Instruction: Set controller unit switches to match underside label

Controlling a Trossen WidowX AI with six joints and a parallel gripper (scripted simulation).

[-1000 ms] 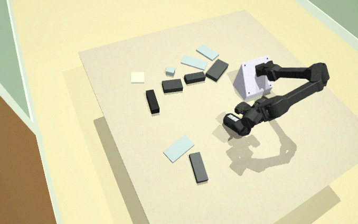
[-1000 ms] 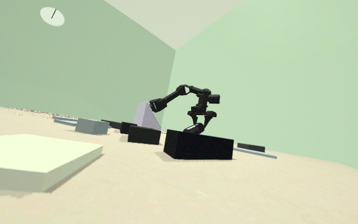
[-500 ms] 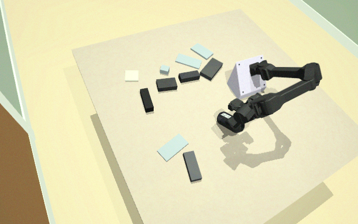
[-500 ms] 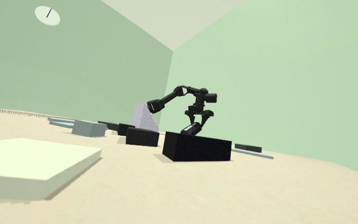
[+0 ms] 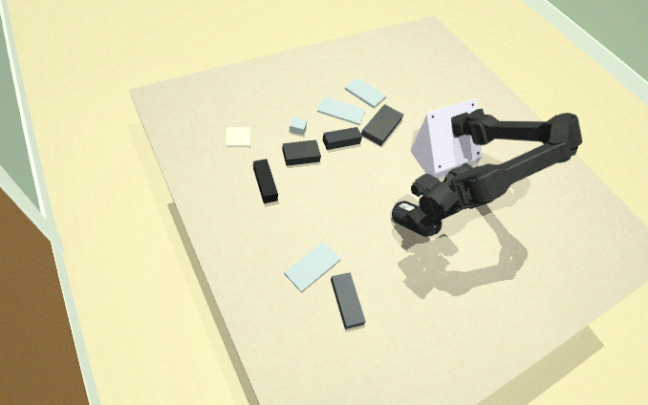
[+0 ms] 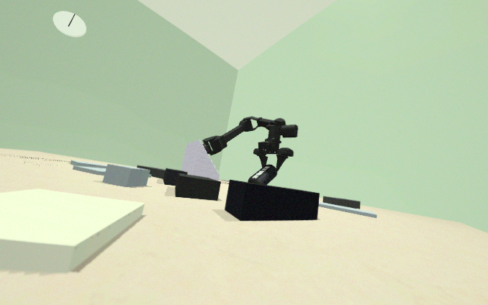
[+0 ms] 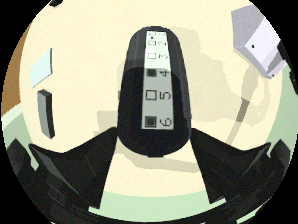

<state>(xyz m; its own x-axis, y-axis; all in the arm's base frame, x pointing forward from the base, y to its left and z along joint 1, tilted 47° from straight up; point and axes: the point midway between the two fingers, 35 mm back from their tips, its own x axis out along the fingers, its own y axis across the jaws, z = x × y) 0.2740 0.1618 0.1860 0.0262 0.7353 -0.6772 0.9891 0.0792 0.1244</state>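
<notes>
The dark controller unit (image 5: 406, 222) (image 6: 262, 176) (image 7: 131, 95) is upside down and tilted, its label side up. My gripper (image 5: 426, 221) (image 6: 271, 168) (image 7: 154, 132) is shut on it, one finger against each long side near the end with number 6. Its shadow lies apart from it on the bench; whether its far end touches the bench is hidden. On the label (image 7: 159, 80), squares 6 and 4 are filled and 5, 3 and 2 are empty. Square 1 is too foreshortened to read surely. The switches face down, out of sight.
A lilac wedge (image 5: 442, 143) (image 6: 198, 162) (image 7: 257, 42) stands by the arm's base. Several black blocks (image 5: 265, 181) (image 6: 277, 203) and pale blue plates (image 5: 341, 110) lie toward the back and left. A grey bar (image 5: 348, 301) (image 7: 45, 114) and another pale plate (image 5: 313, 266) (image 7: 42, 68) lie in front.
</notes>
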